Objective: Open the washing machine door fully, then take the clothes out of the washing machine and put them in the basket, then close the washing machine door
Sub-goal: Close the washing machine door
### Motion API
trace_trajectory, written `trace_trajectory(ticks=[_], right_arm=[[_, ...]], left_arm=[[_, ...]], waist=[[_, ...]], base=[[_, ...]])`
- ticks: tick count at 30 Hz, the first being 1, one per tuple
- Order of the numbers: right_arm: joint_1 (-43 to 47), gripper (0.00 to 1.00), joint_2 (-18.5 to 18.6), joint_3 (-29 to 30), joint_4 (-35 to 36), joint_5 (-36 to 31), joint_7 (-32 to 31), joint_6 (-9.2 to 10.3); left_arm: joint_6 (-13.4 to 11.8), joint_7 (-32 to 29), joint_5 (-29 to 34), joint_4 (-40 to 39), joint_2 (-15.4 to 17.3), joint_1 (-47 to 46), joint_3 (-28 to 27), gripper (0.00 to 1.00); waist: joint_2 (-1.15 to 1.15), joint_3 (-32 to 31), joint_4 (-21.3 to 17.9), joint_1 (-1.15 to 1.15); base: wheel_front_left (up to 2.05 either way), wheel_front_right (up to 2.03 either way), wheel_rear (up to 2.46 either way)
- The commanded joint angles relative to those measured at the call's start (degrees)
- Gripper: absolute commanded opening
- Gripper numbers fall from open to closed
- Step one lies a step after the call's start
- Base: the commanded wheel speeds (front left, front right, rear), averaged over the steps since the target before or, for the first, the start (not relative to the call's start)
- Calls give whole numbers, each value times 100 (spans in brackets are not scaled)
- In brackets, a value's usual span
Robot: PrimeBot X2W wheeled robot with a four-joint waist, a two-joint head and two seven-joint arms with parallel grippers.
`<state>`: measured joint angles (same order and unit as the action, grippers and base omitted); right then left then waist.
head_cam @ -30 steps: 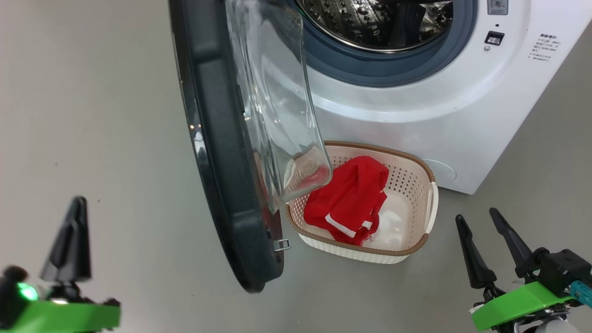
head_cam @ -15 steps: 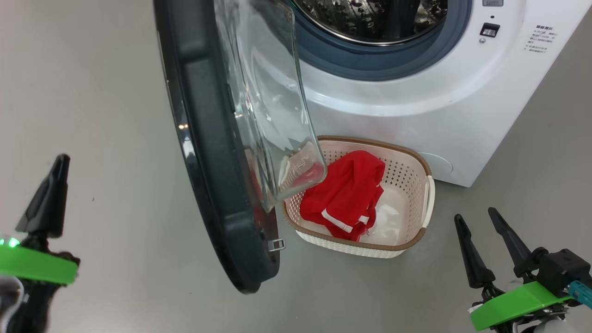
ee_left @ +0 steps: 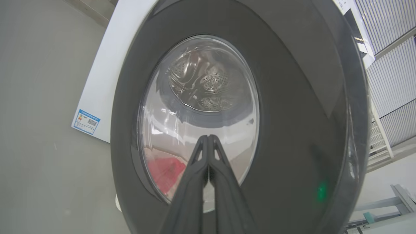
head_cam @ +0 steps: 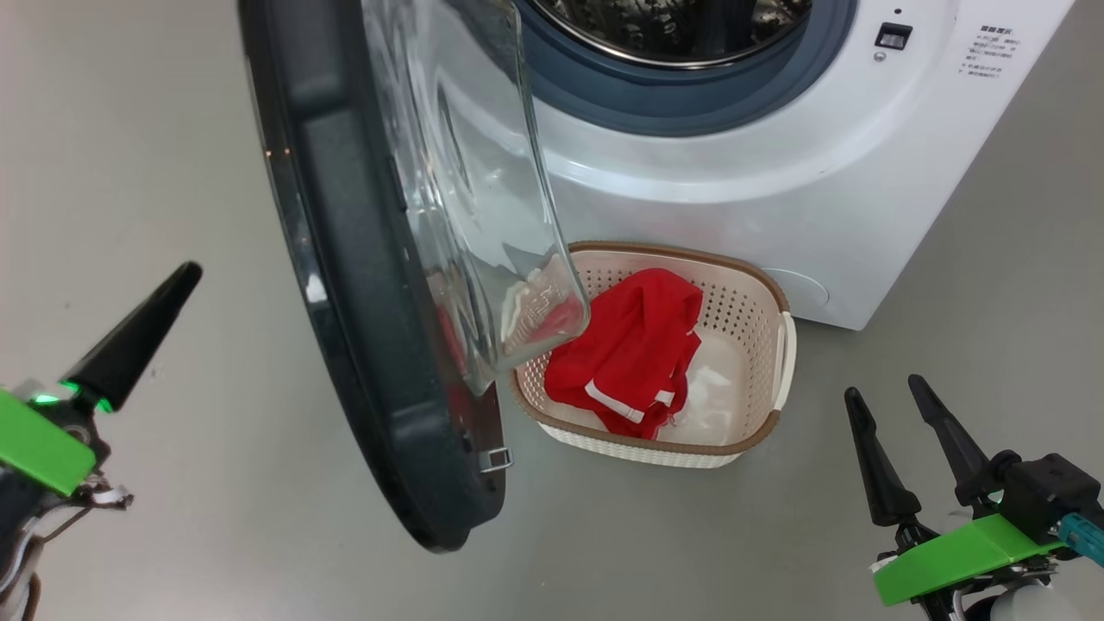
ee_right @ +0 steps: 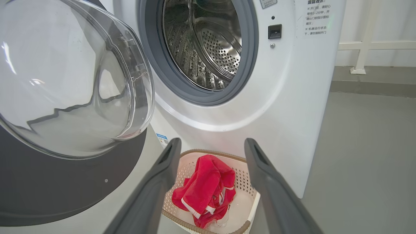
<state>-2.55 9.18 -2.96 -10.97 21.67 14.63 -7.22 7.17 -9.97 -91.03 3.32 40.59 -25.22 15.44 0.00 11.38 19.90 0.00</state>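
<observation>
Left gripper (head_cam: 175, 285) has swung up and tipped over toward the washing machine door (head_cam: 345, 259) since a second ago. My head camera has drifted too, so everything sits higher and further left in frame. That door stands swung out from the washing machine (head_cam: 776, 198), nearly edge-on to me. Its glass bowl (head_cam: 466, 198) faces the basket (head_cam: 750, 302) and the little metal latch (head_cam: 496, 459) sits at its lower edge. The red clothes (head_cam: 634, 354) lie bunched in the basket, which is on the floor (head_cam: 129, 129) just in front of the washer, below the drum (ee_right: 208, 42). My left fingers are pressed together, aimed at the door's outer face but apart from it. My right gripper (head_cam: 884, 388) hangs at lower right with its fingers spread, holding nothing, well apart from the basket.
</observation>
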Motion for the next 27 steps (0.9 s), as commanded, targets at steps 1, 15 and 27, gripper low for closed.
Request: trace_trajectory(ticks=[1,15,27], right_arm=[[-136,100,33,-127,156,33,37,-26],[-194,100,-20,-104,170,34,37,-26],[-339,100,-74,-47,189,33,37,-26]], left_arm=[[32,-107,-156,-252,322,-305,-350,0],[32,-1077,-451,-1255,-95,-322,-769,0],[32,-1441,-144,-1446,-600,-681,-799,0]], waist=[[0,19,-23,0],[0,136,-154,0],[0,367,-362,0]], base=[[0,0,0],[0,0,0],[0,0,0]])
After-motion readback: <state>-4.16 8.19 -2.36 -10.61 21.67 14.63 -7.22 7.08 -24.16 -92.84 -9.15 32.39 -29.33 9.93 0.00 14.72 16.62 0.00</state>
